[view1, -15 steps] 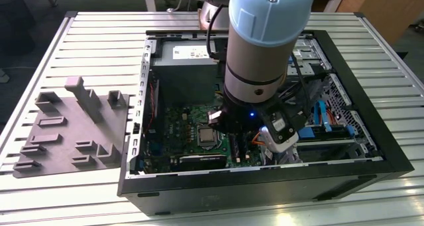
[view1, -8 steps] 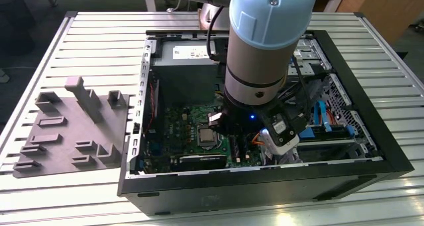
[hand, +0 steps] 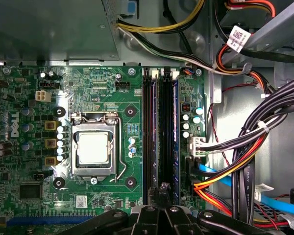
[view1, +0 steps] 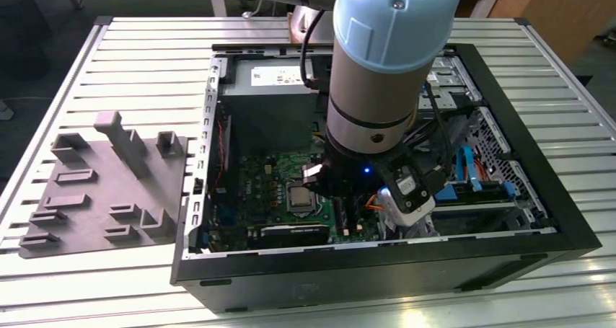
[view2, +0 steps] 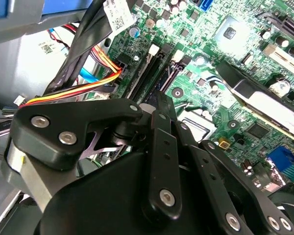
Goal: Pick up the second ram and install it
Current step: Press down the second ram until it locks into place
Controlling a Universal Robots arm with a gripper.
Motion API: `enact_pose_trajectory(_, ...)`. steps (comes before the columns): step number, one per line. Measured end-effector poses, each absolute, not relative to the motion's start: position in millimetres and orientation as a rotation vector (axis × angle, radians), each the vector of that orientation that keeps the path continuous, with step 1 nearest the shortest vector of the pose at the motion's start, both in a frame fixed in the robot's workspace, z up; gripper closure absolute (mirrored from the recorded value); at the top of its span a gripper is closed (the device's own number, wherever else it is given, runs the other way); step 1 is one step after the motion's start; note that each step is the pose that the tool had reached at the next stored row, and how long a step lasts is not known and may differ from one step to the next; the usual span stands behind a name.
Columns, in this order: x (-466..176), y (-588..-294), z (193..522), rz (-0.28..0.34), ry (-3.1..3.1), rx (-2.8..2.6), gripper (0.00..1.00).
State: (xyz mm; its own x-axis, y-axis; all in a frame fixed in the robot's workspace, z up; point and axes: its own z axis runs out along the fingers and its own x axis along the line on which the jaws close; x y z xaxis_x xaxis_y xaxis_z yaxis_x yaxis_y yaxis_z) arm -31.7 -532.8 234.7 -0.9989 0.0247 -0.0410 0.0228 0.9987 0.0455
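Housing motherboard (hand: 112, 98): computer case (view1: 539, 191).

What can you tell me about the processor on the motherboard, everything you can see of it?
The processor is a square chip with a plain, pale silver metal top, lying flat in its socket on the green motherboard. A shiny metal frame surrounds and overlaps its edges, with a thin wire lever running down one side. Nothing is mounted over it, so its top is bare. It sits beside the long memory slots, inside the open computer case.
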Motion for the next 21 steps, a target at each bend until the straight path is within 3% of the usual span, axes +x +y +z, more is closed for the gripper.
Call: enact_pose_trajectory(21, -31.7, -532.8, 221.6, 0.070, 3.099, 0.037, 0.89)
